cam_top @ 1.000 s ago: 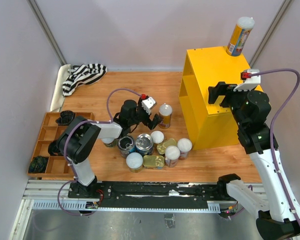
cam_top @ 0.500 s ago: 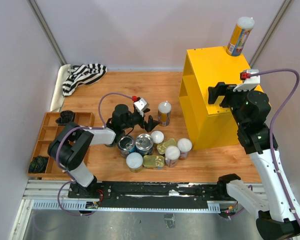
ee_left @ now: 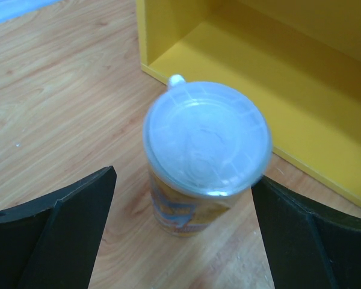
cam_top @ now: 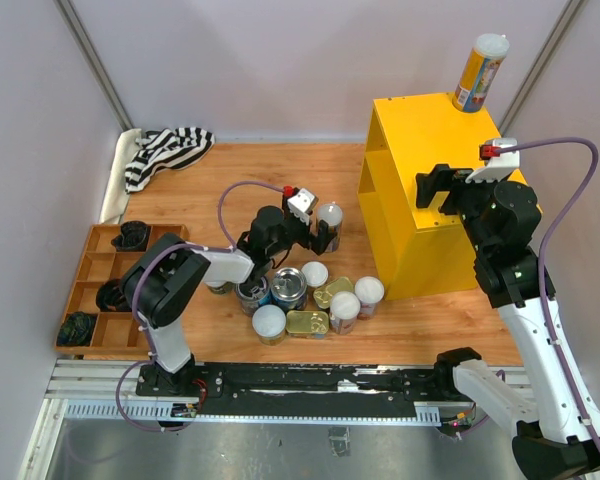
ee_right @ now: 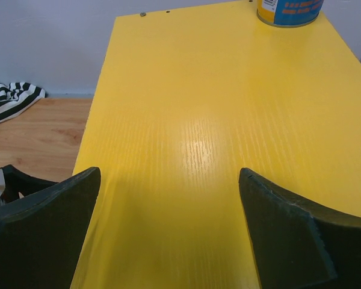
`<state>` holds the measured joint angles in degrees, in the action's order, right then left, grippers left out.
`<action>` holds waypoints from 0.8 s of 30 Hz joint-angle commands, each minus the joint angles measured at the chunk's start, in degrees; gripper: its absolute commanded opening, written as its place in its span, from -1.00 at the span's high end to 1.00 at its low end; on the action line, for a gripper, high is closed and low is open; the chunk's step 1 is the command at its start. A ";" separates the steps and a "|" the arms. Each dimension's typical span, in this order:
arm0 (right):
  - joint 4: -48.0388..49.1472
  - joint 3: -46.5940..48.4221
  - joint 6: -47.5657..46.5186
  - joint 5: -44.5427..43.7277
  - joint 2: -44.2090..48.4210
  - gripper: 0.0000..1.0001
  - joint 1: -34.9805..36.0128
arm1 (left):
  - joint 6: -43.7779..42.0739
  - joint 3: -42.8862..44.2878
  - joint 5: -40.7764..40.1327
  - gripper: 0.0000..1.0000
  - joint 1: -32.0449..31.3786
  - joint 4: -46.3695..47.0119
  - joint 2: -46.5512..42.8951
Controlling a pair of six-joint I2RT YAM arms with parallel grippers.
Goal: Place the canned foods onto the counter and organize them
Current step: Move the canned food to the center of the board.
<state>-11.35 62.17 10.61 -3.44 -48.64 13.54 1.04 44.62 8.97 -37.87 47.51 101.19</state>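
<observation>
A yellow tube with a white lid (ee_left: pixel 207 156) stands on the wooden table in front of the yellow counter (cam_top: pixel 420 140). My left gripper (cam_top: pixel 315 235) is open. In the left wrist view its fingers (ee_left: pixel 54 229) flank the tube without touching it. A cluster of cans (cam_top: pixel 289 287) sits nearer the arms: blue silver-topped cans, flat gold tins (cam_top: pixel 307 322) and white-lidded tubes (cam_top: pixel 368 290). One orange tube (cam_top: pixel 479 72) stands on the counter's back corner and also shows in the right wrist view (ee_right: pixel 289 11). My right gripper (cam_top: pixel 435 188) hovers open and empty over the counter top (ee_right: pixel 216 120).
A brown wooden compartment tray (cam_top: pixel 100 290) with small dark lumps lies at the left edge. A black-and-white striped cloth (cam_top: pixel 165 150) lies at the far left corner. Walls close in at the back and both sides.
My left gripper drew back to the left, then came right again up to the yellow tube. The right arm has not moved.
</observation>
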 commanded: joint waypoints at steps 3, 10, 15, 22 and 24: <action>0.76 -0.54 -1.16 -0.51 0.48 -0.96 0.70 | 4.32 4.61 -6.24 -0.99 -0.28 0.45 3.48; 1.07 -0.83 -1.21 -0.51 0.07 -0.97 0.76 | 5.22 6.35 -9.29 -0.99 -1.20 -0.66 5.69; 1.26 -0.79 -1.11 -0.50 -0.23 -0.97 0.71 | 4.38 8.20 -12.92 -0.99 -2.31 -2.85 7.42; 1.44 -0.82 -1.12 -0.52 -0.71 -0.97 0.76 | 5.19 9.91 -12.37 -0.99 -2.47 -2.71 8.78; 1.42 -0.82 -1.12 -0.49 -0.84 -0.96 0.72 | 5.15 11.86 -11.59 -0.99 -2.47 -4.02 9.92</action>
<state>-10.57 62.06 10.24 -3.46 -49.21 13.54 6.31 52.75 -2.46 -40.32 44.07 108.68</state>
